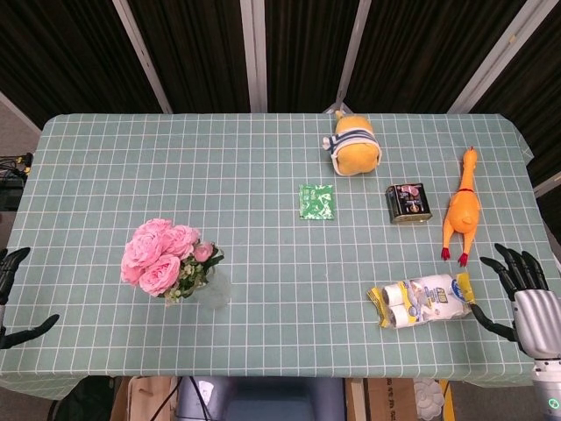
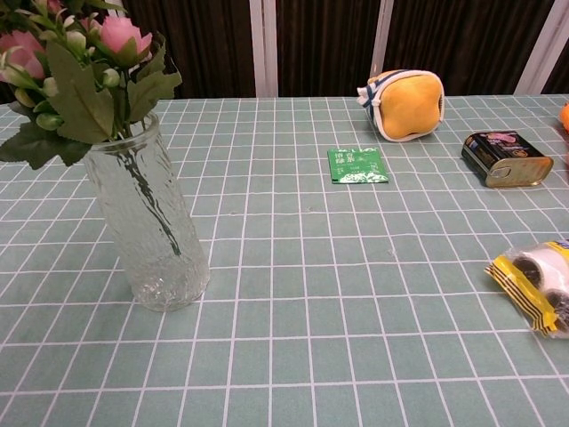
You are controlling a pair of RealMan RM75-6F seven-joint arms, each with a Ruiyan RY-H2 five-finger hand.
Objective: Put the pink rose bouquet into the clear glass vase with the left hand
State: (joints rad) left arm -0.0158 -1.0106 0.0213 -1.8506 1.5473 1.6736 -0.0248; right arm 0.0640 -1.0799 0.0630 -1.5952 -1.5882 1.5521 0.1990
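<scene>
At the near-left part of the worktop (image 1: 263, 158) stands the clear glass vase (image 2: 151, 227), upright, with the pink rose bouquet (image 1: 165, 257) seated in it. Blooms are full, rounded, pale to mid pink, bunched tight above the rim; one smaller bud sits to the right of the cluster. Broad matte green leaves and small pale buds spill over the lip. Dark stems run down inside the glass at a slant. Vase wall is thick, cylindrical, with a rippled, hammered texture and a pebbled base.

Left hand (image 1: 10, 294): at the left frame edge, beside the worktop's edge and well apart from the vase. Only dark fingers show, spread, holding nothing.
Right hand (image 1: 524, 294): at the near-right corner, dark fingers fanned apart, empty, close to the wrapped rolls but not touching.

Worktop covering: sage green cloth with a white grid.

Other items:
- flat green sachet (image 1: 316, 202), glossy, near centre
- yellow plush pouch (image 1: 354, 147) with white and blue trim, rounded, far side
- small dark tin (image 1: 408, 203), rectangular with rounded corners, shiny
- orange rubber chicken (image 1: 462, 210), long and smooth, lying lengthwise at right
- clear-wrapped pack of white rolls (image 1: 422, 301) with yellow ends, near right
</scene>
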